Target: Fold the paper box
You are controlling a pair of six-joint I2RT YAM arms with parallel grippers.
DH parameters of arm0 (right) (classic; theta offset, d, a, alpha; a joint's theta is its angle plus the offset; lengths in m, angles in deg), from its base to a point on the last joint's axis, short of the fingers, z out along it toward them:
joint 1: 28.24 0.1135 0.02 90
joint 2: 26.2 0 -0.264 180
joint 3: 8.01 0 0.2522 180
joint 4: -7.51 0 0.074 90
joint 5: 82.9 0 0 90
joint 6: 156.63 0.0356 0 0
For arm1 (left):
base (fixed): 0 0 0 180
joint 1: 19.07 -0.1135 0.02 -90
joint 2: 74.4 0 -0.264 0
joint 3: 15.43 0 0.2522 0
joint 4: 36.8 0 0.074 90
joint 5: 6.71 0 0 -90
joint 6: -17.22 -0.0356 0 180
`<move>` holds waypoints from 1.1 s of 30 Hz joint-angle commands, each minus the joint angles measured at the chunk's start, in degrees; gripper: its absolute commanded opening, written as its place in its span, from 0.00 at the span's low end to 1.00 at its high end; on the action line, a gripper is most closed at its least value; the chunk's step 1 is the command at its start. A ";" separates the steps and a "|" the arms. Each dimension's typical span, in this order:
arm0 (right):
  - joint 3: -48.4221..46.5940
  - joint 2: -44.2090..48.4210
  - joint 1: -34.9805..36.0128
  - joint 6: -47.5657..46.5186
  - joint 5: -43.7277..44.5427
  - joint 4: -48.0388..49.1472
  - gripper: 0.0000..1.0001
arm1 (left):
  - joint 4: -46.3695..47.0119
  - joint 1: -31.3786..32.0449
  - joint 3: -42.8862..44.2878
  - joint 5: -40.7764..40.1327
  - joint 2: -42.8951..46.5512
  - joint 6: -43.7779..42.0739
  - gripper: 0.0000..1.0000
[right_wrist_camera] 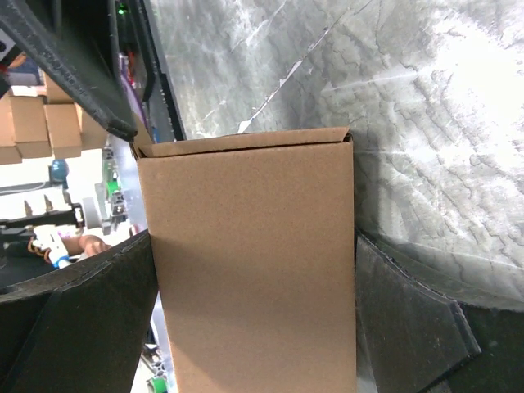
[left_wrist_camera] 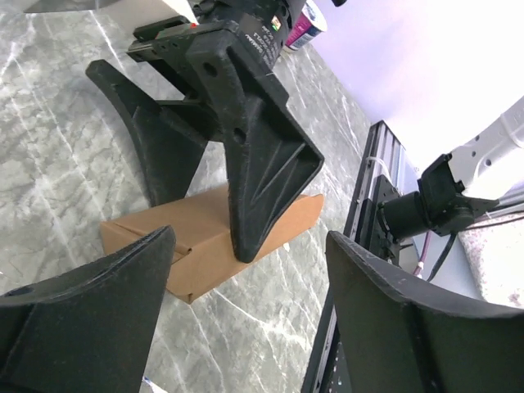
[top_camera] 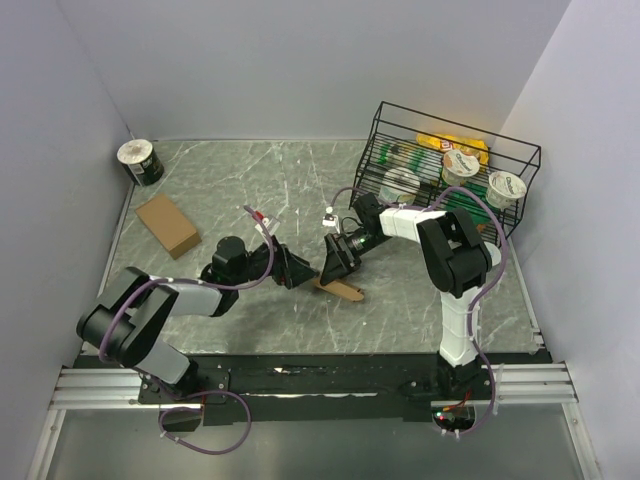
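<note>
A brown paper box (top_camera: 340,289) lies on the marbled table between the two arms. My right gripper (top_camera: 335,265) reaches down onto it. In the right wrist view the box (right_wrist_camera: 254,278) fills the gap between both fingers, touching each, so the gripper (right_wrist_camera: 254,246) is shut on it. My left gripper (top_camera: 295,272) sits just left of the box, open and empty. In the left wrist view its gripper (left_wrist_camera: 250,319) stands wide apart, short of the box (left_wrist_camera: 205,246), with the right gripper's fingers (left_wrist_camera: 262,180) straddling the box.
A second flat brown box (top_camera: 168,224) lies at the left. A tub (top_camera: 140,162) stands in the far left corner. A black wire basket (top_camera: 520,150) with cups and snack packs stands at the far right. The table's near rail (left_wrist_camera: 368,205) is close by.
</note>
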 commanded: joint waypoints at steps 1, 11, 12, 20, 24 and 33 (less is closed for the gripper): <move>0.00 -1.36 -0.65 -2.42 -0.01 1.17 0.90 | -1.81 -0.82 0.58 -1.23 -1.21 0.03 0.78; 0.00 -1.53 -1.18 -2.16 -0.10 1.52 0.90 | -0.49 -1.52 1.11 -1.50 -4.03 2.23 0.59; 0.00 -1.53 -1.09 -2.07 -0.10 1.52 0.89 | -0.49 -1.52 1.11 -1.24 -4.03 2.23 0.56; 0.09 -1.53 -1.27 -1.55 -0.01 2.05 0.90 | 0.56 -1.61 0.75 -0.45 -5.25 2.84 0.28; 0.26 -1.27 -1.45 -1.11 0.51 2.66 0.93 | 0.83 -1.52 1.19 -0.18 -6.14 2.84 0.20; 2.37 4.70 -3.02 3.10 4.46 6.79 1.00 | -2.77 -1.61 3.30 -0.27 -6.14 2.67 0.01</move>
